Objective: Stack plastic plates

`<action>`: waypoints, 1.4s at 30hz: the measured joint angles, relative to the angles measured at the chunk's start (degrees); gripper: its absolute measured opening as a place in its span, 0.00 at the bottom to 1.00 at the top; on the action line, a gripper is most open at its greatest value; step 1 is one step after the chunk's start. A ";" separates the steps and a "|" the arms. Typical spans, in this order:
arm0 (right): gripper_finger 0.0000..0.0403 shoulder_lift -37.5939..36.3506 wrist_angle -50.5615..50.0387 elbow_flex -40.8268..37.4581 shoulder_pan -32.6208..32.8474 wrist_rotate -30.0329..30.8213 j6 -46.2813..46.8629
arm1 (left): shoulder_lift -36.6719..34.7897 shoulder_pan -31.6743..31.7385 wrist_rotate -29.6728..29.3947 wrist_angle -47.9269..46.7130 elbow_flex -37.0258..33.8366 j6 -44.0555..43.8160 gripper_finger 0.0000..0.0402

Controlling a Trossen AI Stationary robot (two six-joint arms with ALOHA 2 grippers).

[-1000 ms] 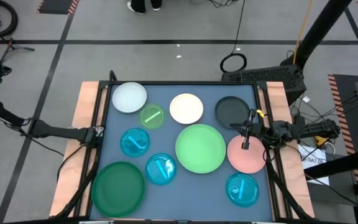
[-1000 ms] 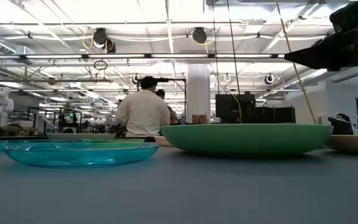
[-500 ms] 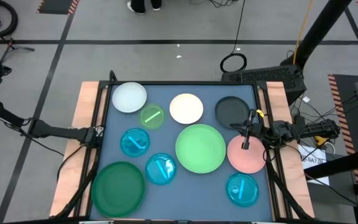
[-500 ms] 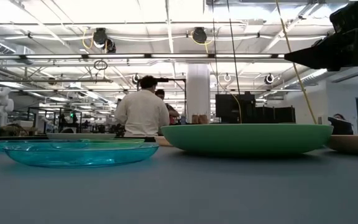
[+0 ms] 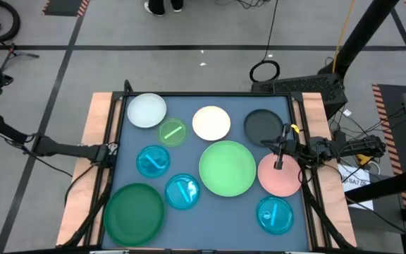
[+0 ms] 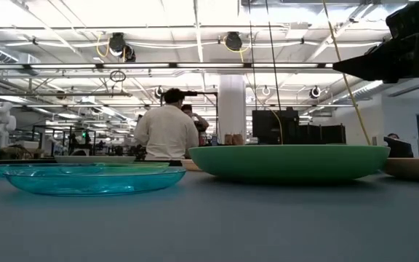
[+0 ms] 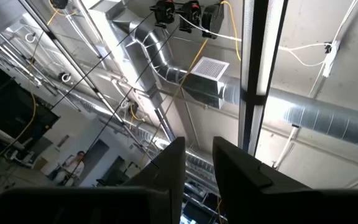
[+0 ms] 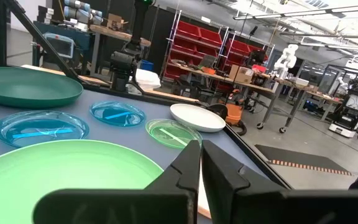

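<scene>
Dark fingers of the right gripper (image 5: 279, 156) stand nearly closed, only a slit between them, holding nothing, and hover by the front edge of the grey plate, behind the pink plate (image 5: 280, 177), just right of the light green plate (image 5: 227, 168), the landmark here. Behind the light green plate lie the white plate (image 5: 211, 122) and the grey plate (image 5: 263, 125); to its left sit the lime plate (image 5: 173, 132), two cyan plates (image 5: 153, 161) (image 5: 182, 191) and the pale plate (image 5: 146, 110). The dark green plate (image 5: 133, 211) lies to its front left, a third cyan plate (image 5: 274, 214) to its front right. Nothing is stacked yet.

The left gripper (image 7: 197, 163) waits well left of the tabletop (image 5: 189, 102), pointing at the ceiling, its fingers a narrow gap apart.

These plates look light, stiff and smooth, so they would likely slide if pushed; the raised rim seems the best hold. No readable writing shows.
</scene>
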 joint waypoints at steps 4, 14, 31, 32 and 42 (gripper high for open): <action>0.03 0.00 0.23 -0.01 -0.02 0.01 -0.41 | -0.01 0.00 0.00 0.00 -0.02 -0.01 0.22; 0.03 0.02 5.02 0.00 -0.02 3.89 7.95 | 0.26 -0.51 9.78 -6.09 -16.76 -4.03 0.22; 0.03 3.04 9.98 4.24 -0.13 1.53 16.21 | 18.15 -0.79 25.44 29.74 -52.42 -15.38 0.22; 0.03 3.70 9.94 4.24 -0.14 1.53 16.64 | 20.11 -1.18 25.50 31.51 -53.15 -15.40 0.22; 0.03 10.53 16.89 4.33 -0.12 1.84 18.09 | 38.18 -5.73 25.51 40.59 -53.61 -10.16 0.22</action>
